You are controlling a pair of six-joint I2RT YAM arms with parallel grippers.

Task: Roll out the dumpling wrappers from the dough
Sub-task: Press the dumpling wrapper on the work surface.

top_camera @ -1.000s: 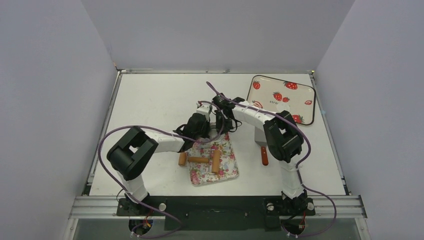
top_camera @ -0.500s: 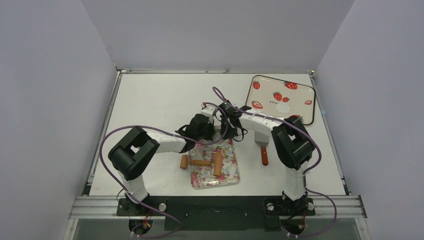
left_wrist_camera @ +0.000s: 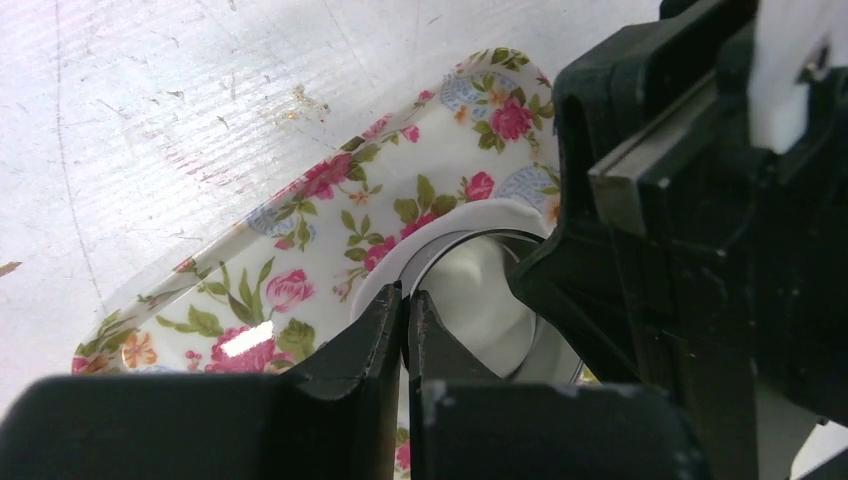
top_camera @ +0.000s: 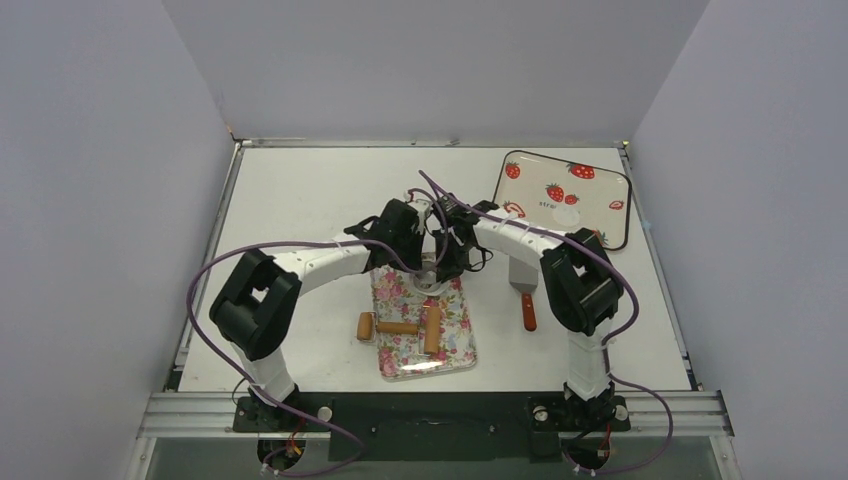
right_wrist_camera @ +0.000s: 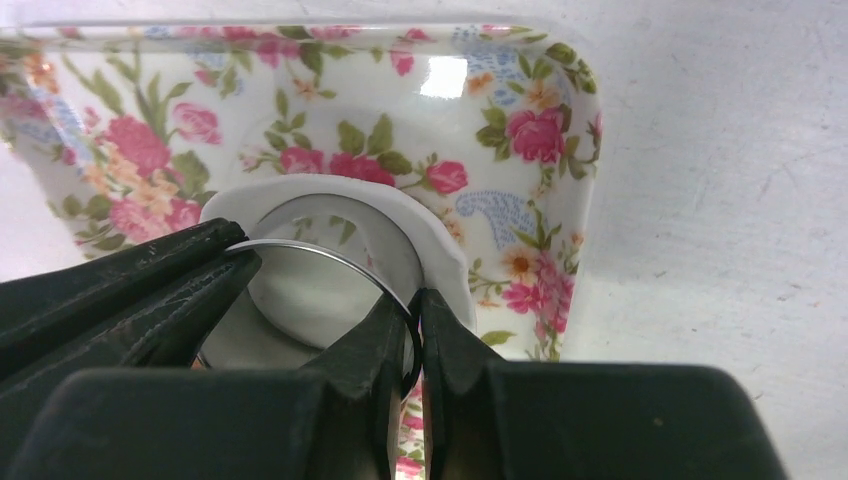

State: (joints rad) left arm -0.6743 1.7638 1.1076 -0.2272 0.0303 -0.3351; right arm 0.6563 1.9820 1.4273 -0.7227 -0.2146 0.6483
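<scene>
One dough patch [right_wrist_camera: 445,255] is pressed flat at the far edge of one floral tray [right_wrist_camera: 540,130] under one metal ring [right_wrist_camera: 330,222], its rim pinched by left hand [left_wrist_camera: 405,318] and right hand [right_wrist_camera: 415,330], with open counter [top_camera: 300,200] left beyond.

White table [top_camera: 300,200], surface scuffed & scratched near centre. Directly on it: floral tray [top_camera: 455,352], rectangular, near-centre, long side running front-to-back; strawberry tray [top_camera: 600,190] at far right corner, slightly angled, well apart from floral one; spatula [top_camera: 526,300] w/ red handle flat on table just right of floral tray, blade pointing away, handle toward the arm bases.
</scene>
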